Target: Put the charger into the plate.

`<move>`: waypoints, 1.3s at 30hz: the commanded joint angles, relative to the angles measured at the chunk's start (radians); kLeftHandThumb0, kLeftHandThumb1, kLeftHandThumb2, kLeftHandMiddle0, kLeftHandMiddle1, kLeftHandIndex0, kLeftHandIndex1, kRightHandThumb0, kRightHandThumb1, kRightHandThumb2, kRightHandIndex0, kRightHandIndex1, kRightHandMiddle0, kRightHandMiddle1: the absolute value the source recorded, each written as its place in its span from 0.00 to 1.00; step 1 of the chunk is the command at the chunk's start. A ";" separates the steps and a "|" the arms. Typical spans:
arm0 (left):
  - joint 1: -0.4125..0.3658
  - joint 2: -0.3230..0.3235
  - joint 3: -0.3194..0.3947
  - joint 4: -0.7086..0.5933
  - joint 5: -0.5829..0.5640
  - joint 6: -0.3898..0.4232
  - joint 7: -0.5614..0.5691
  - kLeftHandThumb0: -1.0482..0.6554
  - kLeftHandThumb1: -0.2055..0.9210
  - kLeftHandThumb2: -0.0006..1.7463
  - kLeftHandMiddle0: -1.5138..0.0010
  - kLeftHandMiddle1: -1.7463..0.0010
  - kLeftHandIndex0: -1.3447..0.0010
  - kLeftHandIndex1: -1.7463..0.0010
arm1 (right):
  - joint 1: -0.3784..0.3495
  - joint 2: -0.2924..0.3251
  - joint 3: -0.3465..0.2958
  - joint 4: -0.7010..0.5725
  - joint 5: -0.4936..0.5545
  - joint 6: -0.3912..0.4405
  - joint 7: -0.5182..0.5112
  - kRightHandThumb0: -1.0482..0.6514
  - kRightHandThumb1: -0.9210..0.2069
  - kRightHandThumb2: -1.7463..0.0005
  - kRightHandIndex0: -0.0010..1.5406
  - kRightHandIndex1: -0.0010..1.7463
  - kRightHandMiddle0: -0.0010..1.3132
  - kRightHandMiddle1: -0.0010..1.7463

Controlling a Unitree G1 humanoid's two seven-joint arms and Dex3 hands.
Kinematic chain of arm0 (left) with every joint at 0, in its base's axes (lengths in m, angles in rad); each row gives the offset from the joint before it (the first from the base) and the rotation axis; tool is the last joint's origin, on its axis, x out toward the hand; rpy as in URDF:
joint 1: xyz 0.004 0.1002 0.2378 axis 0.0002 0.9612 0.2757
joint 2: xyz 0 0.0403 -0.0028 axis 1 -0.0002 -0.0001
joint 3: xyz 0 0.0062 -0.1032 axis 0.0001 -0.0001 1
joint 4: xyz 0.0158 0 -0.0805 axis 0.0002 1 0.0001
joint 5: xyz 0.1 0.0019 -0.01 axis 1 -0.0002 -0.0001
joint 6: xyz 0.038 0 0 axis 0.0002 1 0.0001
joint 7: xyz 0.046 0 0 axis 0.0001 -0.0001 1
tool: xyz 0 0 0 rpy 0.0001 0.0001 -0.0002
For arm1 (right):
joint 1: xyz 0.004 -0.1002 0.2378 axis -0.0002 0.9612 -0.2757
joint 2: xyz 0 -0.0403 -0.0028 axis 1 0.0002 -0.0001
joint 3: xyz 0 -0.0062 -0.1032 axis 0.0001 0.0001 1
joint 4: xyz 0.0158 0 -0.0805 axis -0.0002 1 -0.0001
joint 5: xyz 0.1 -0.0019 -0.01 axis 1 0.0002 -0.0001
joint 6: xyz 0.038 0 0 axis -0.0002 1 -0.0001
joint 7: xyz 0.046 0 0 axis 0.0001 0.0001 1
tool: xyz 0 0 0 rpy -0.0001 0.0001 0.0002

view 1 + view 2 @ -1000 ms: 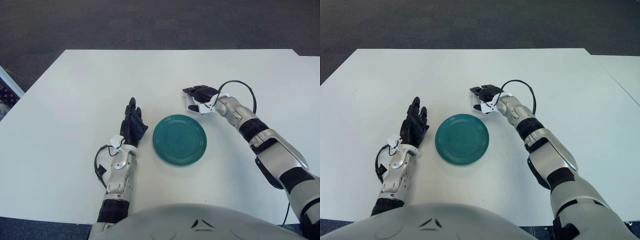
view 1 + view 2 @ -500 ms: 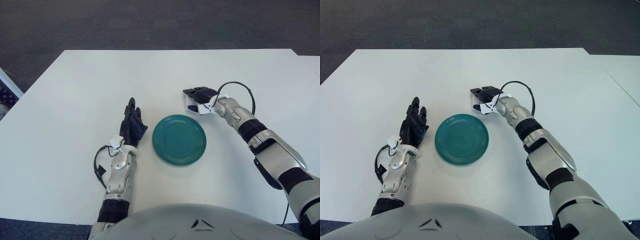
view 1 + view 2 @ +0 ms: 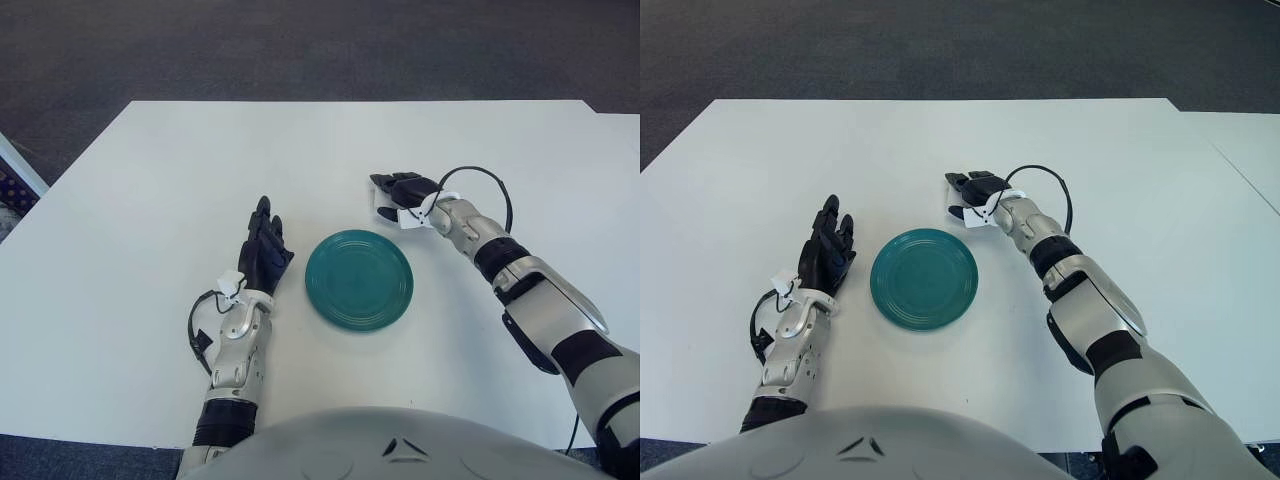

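A round teal plate [image 3: 359,280] lies empty on the white table [image 3: 150,180], in front of me. A small white charger [image 3: 953,203] sits just beyond the plate's far right rim, mostly hidden by my right hand [image 3: 395,195]. That hand's dark fingers are spread open over the charger, with the thumb under it, low at the table surface. My left hand [image 3: 265,250] is held a little above the table just left of the plate, fingers straight and holding nothing.
A black cable loop [image 3: 482,175] arcs over my right wrist. The table's far edge meets dark carpet [image 3: 320,50]. A second white surface [image 3: 1250,140] adjoins the table at the far right.
My right hand's fingers have stayed open over the charger, and the hand has shifted a little to the right. The left hand and plate have not moved.
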 commanded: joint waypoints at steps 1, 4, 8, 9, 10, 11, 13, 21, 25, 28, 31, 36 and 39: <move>0.027 -0.014 0.002 -0.006 -0.008 0.025 -0.008 0.00 1.00 0.66 1.00 1.00 1.00 1.00 | 0.044 0.011 0.033 0.062 -0.033 0.023 0.015 0.00 0.00 0.46 0.00 0.00 0.00 0.03; 0.032 -0.016 -0.001 -0.015 -0.004 0.027 -0.005 0.00 1.00 0.67 1.00 1.00 1.00 1.00 | 0.043 0.015 0.040 0.078 -0.035 0.025 0.008 0.00 0.00 0.46 0.00 0.00 0.00 0.03; 0.039 -0.013 -0.003 -0.028 0.002 0.031 0.000 0.00 1.00 0.66 1.00 1.00 1.00 1.00 | 0.047 0.016 0.048 0.094 -0.038 0.022 -0.003 0.00 0.00 0.46 0.00 0.00 0.00 0.03; 0.041 -0.012 -0.003 -0.032 0.003 0.035 0.001 0.00 1.00 0.65 1.00 1.00 1.00 1.00 | 0.048 0.016 0.050 0.097 -0.038 0.021 -0.006 0.00 0.00 0.46 0.00 0.00 0.01 0.04; 0.043 -0.011 -0.003 -0.037 0.003 0.040 0.003 0.00 1.00 0.65 1.00 1.00 1.00 1.00 | 0.051 0.014 0.053 0.100 -0.041 0.020 -0.012 0.00 0.00 0.46 0.00 0.00 0.01 0.04; 0.046 -0.012 -0.004 -0.042 0.003 0.043 0.004 0.00 1.00 0.64 1.00 1.00 1.00 1.00 | 0.053 0.012 0.055 0.101 -0.042 0.018 -0.015 0.00 0.00 0.47 0.00 0.00 0.01 0.04; 0.050 -0.013 -0.005 -0.050 0.003 0.049 0.006 0.00 1.00 0.64 1.00 1.00 1.00 1.00 | 0.056 0.008 0.062 0.105 -0.046 0.016 -0.022 0.00 0.00 0.47 0.01 0.00 0.02 0.04; 0.072 -0.017 -0.010 -0.099 0.001 0.073 0.010 0.00 1.00 0.61 1.00 1.00 1.00 1.00 | 0.069 -0.010 0.108 0.121 -0.079 0.013 -0.057 0.00 0.00 0.49 0.02 0.01 0.03 0.06; 0.085 -0.025 -0.016 -0.128 0.002 0.087 0.019 0.00 1.00 0.60 1.00 1.00 1.00 1.00 | 0.072 -0.013 0.125 0.134 -0.097 0.011 -0.070 0.00 0.00 0.49 0.03 0.01 0.03 0.06; 0.092 -0.032 -0.020 -0.145 -0.005 0.092 0.022 0.00 1.00 0.59 1.00 1.00 1.00 1.00 | 0.070 -0.015 0.150 0.145 -0.116 0.007 -0.081 0.00 0.00 0.49 0.03 0.01 0.02 0.06; 0.096 -0.031 -0.025 -0.159 -0.001 0.107 0.028 0.00 1.00 0.58 1.00 1.00 1.00 1.00 | 0.067 -0.019 0.166 0.150 -0.124 0.000 -0.088 0.00 0.00 0.49 0.03 0.01 0.02 0.07; 0.098 -0.031 -0.030 -0.176 0.004 0.127 0.043 0.00 1.00 0.58 1.00 1.00 1.00 1.00 | 0.065 -0.025 0.176 0.151 -0.128 -0.007 -0.089 0.00 0.00 0.48 0.03 0.00 0.01 0.07; 0.098 -0.034 -0.029 -0.179 -0.001 0.128 0.048 0.00 1.00 0.58 1.00 1.00 1.00 1.00 | 0.063 -0.026 0.179 0.152 -0.127 -0.009 -0.088 0.00 0.00 0.48 0.03 0.00 0.01 0.07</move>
